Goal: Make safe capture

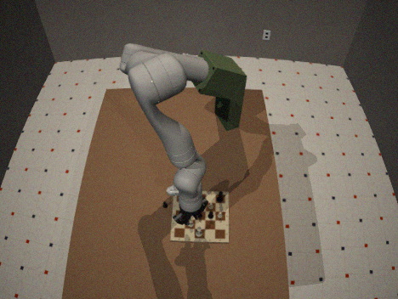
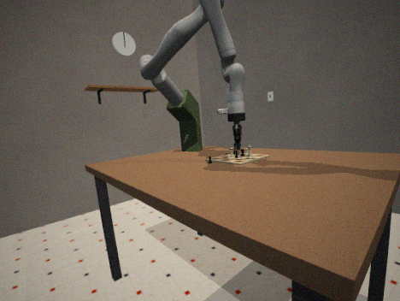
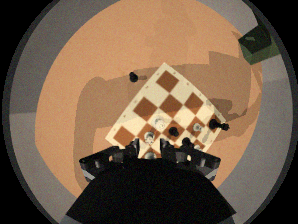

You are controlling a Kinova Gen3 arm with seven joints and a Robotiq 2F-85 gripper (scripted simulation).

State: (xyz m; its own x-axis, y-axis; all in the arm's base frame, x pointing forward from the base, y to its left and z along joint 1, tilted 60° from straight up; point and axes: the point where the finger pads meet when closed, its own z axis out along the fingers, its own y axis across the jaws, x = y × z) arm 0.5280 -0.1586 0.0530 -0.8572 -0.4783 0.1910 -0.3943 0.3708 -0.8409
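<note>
Wrist view: the gripper (image 1: 190, 217) (image 2: 237, 150) (image 3: 149, 143) has its jaws partly spread over the chessboard (image 1: 200, 240) (image 2: 240, 162) (image 3: 166, 67), apparently gripping nothing; a black pawn (image 1: 165, 205) (image 2: 209, 160) (image 3: 133, 77) stands upright on the table (image 1: 123, 170) (image 2: 239, 188) (image 3: 100, 55), beside the board.

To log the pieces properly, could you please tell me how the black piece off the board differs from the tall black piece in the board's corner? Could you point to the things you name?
The black piece off the board (image 1: 165, 205) (image 2: 209, 160) (image 3: 133, 77) stands on the table; the tall black piece (image 1: 220, 197) stands on the board. The former looks shorter, the latter taller. Both are black and upright.
</note>
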